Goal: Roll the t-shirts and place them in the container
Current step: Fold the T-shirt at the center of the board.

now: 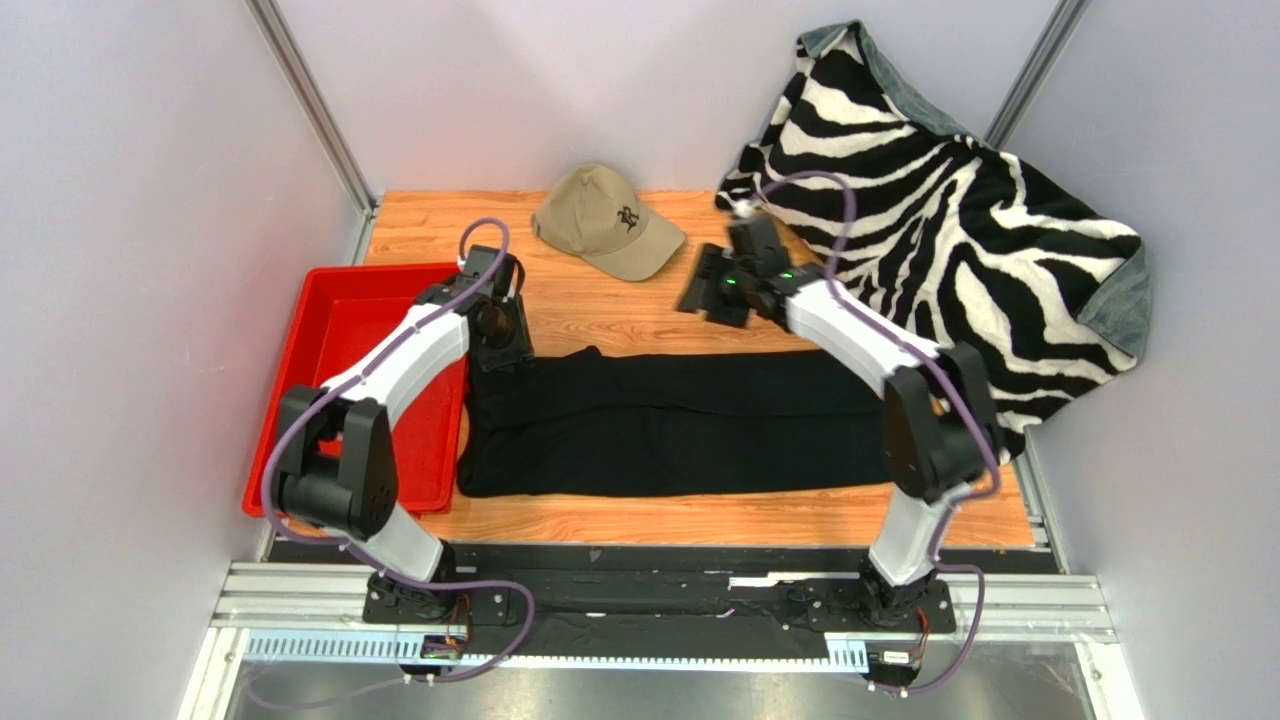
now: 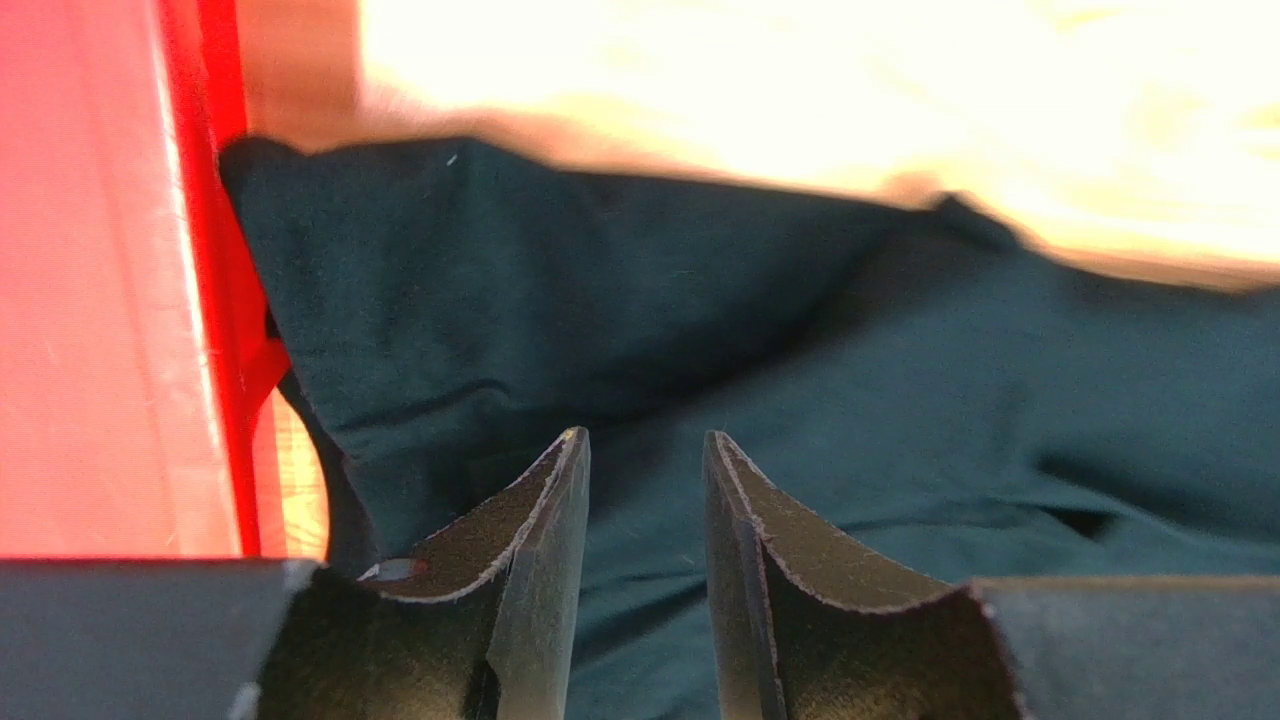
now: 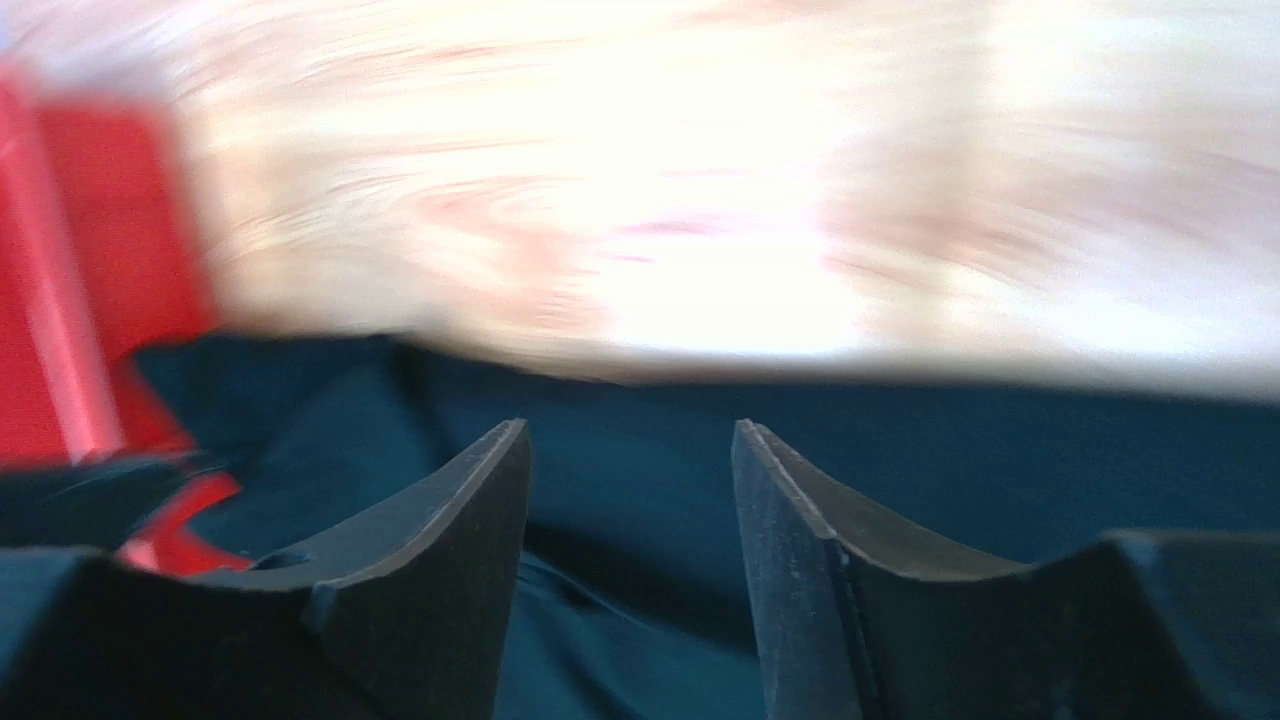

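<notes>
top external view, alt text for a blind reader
A black t-shirt lies folded in a long band on a wooden table. The left tool is at its far left corner by a red tray; the right tool hangs near a tan cap.

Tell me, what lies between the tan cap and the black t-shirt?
Just a bare strip of wooden table between the cap and the t-shirt, seen in the top view. The right hand hovers beside that strip.

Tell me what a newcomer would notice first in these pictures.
The black-and-white zebra-striped blanket draped in the far right corner grabs the eye first. Next comes the plain black cotton t-shirt, folded into a long band across the wooden table, with a red plastic tray at its left end.
</notes>
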`<move>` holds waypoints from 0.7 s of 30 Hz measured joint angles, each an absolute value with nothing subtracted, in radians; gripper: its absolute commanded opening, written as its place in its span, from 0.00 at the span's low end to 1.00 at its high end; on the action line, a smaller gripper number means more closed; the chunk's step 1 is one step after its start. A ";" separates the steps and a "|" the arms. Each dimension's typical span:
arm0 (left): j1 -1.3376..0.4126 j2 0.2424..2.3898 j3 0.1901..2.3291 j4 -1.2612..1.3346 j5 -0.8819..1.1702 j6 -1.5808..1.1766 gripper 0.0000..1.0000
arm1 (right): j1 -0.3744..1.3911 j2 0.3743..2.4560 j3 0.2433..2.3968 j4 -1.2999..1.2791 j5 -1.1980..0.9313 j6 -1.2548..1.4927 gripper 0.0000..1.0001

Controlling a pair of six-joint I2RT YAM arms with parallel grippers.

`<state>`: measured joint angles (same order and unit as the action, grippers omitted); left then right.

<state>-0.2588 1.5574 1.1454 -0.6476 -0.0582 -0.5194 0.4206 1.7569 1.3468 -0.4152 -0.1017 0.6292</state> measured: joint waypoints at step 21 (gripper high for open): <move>-0.260 1.555 0.934 -0.590 -0.068 -0.633 0.00 | 0.626 2.252 1.805 -0.355 -0.307 0.612 0.63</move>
<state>-0.2604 1.5555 0.9344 -0.5903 -0.0685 -0.6327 0.6258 2.2520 1.8046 -0.3550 -0.3073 0.6121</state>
